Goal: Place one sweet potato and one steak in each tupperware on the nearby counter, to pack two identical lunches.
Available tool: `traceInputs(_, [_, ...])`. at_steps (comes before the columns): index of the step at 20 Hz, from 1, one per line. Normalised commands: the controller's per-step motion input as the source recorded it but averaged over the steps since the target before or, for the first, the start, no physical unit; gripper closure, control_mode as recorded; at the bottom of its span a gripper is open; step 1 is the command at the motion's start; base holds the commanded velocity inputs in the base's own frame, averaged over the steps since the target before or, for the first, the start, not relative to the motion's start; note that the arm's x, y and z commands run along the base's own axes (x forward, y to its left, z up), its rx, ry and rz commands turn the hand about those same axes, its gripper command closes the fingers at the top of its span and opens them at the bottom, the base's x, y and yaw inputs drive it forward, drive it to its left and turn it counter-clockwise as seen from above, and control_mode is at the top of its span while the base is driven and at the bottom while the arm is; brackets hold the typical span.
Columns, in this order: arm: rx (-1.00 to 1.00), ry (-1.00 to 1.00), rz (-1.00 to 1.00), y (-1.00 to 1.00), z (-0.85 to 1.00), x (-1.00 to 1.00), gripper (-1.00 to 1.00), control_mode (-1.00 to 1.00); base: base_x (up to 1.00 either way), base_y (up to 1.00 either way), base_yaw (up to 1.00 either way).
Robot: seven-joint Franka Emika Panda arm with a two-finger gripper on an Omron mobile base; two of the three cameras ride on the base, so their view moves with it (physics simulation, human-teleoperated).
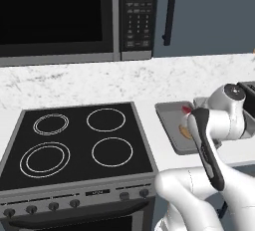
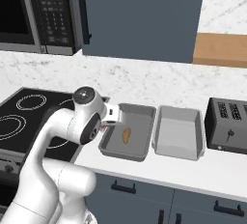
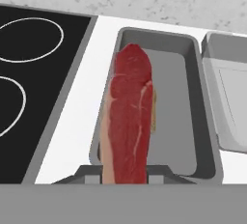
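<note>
Steak (image 3: 129, 117) clamped in my jaws, long axis pointing away from me | hangs over left edge of darker tray (image 3: 190, 107), sweet potato (image 2: 126, 135) already inside | lighter tray (image 2: 178, 133) just right on counter (image 2: 212, 172) | next: shift right, release.

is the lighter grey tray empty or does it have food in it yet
Empty. The lighter tray shows only its bare grey floor, while the darker tray beside it holds a sweet potato.
</note>
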Motion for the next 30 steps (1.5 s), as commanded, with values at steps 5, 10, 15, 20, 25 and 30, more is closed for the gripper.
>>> traceInputs(5, [-0.01,0.00,0.00,-0.36,-0.29,0.54,1.00,-1.00,0.00,0.00,0.00])
traceInputs(10, [-0.02,0.01,-0.01,-0.32,-0.05,0.40,1.00,-1.00,0.00,0.00,0.00])
traceInputs(15, [-0.09,0.11,-0.05,-0.05,-0.02,0.22,1.00,-1.00,0.00,0.00,0.00])
traceInputs(20, [-0.08,0.04,0.00,-0.26,-0.35,0.16,1.00,-1.00,0.00,0.00,0.00])
traceInputs(25, [-0.01,0.00,0.00,-0.32,-0.49,0.04,1.00,-1.00,0.00,0.00,0.00])
traceInputs(30, [0.00,0.00,0.01,-0.16,-0.50,0.18,1.00,-1.00,0.00,0.00,0.00])
